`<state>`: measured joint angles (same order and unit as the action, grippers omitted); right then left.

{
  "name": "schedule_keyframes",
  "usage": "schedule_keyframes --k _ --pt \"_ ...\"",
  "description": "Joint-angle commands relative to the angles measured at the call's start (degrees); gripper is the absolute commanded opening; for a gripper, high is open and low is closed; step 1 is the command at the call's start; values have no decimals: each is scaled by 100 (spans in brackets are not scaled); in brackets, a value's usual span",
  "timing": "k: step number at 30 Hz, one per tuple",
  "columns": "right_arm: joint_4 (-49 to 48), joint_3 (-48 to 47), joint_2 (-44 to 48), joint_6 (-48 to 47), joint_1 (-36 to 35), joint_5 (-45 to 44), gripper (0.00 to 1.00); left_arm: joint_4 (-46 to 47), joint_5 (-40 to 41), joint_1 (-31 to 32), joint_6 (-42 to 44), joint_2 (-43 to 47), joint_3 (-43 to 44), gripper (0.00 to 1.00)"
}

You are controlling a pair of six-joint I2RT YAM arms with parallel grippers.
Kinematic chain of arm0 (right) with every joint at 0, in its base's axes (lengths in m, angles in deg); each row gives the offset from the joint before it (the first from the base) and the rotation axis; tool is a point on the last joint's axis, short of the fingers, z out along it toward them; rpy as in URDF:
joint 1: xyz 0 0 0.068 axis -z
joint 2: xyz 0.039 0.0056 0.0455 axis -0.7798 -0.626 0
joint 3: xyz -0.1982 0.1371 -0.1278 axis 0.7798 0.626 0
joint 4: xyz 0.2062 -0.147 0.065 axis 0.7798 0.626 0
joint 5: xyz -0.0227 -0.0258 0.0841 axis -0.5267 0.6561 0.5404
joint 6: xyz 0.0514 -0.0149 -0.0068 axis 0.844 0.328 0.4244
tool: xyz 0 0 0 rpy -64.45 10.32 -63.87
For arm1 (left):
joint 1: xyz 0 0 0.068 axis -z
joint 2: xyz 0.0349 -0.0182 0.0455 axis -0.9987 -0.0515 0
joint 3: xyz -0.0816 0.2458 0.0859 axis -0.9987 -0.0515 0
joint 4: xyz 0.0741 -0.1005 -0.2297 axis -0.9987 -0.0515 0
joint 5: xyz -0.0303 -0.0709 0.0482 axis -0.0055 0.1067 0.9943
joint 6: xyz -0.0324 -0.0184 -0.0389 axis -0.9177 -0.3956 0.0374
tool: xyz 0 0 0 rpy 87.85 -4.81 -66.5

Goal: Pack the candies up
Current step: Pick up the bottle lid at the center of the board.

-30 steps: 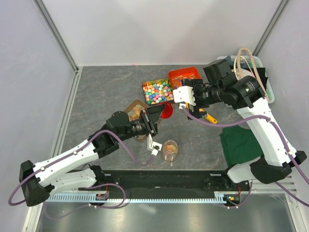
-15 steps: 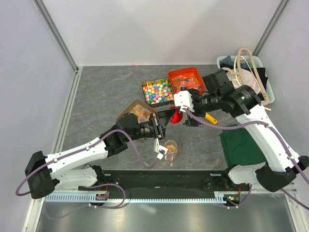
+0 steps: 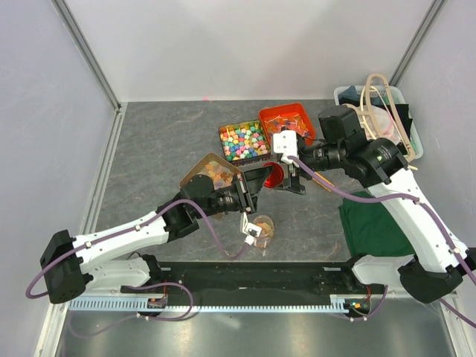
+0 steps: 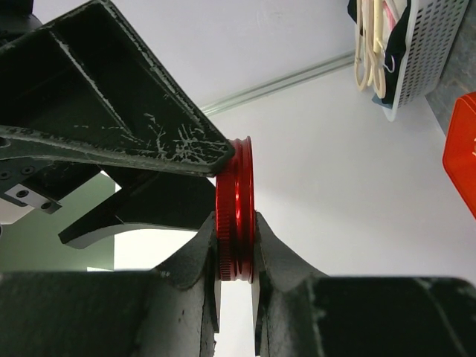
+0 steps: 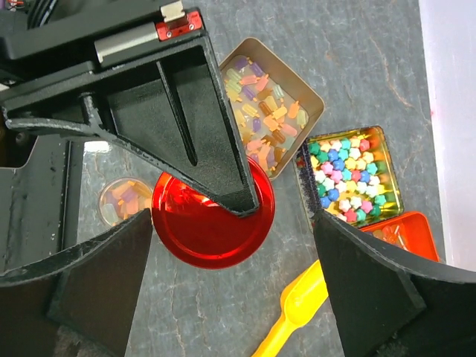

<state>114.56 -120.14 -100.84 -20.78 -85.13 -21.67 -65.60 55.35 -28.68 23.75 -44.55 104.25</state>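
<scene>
Pinching the red lid (image 4: 235, 193) by its rim, my left end effector (image 4: 236, 256) could lose it if my wide-open right end effector (image 5: 230, 223), straddling it, knocks it. The candies (image 5: 262, 111) lie in the tan tray (image 5: 294, 80) at upper centre, some in the jar (image 5: 123, 201) lower left.

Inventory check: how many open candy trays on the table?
3: tan tray of pastel candies, nearest; gold tin of bright stars just behind it; orange tray farthest back, right of the tin. Others may be hidden.

Grey mottled tabletop (image 3: 160, 149), plain white walls (image 3: 245, 44) (metal frame (image 3: 88, 56) at corners)
</scene>
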Motion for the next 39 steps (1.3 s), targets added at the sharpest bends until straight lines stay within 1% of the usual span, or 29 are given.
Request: schedule_keyframes --k 1,10,15,27,31,39 --pt "-212 -10 130 102 23 248 95 286 134 52 206 -61 209 2" --pt "-124 218 139 -56 23 274 96 357 292 78 39 -184 376 2" --pt "-299 359 174 23 14 230 95 357 292 69 30 -193 402 2" --pt "-317 77 191 67 14 2 93 295 336 69 48 -176 376 2" --pt "-309 51 200 76 14 -60 89 304 328 78 56 -175 341 2" --pt "-317 -19 183 93 14 -78 89 304 336 78 65 -184 350 2"
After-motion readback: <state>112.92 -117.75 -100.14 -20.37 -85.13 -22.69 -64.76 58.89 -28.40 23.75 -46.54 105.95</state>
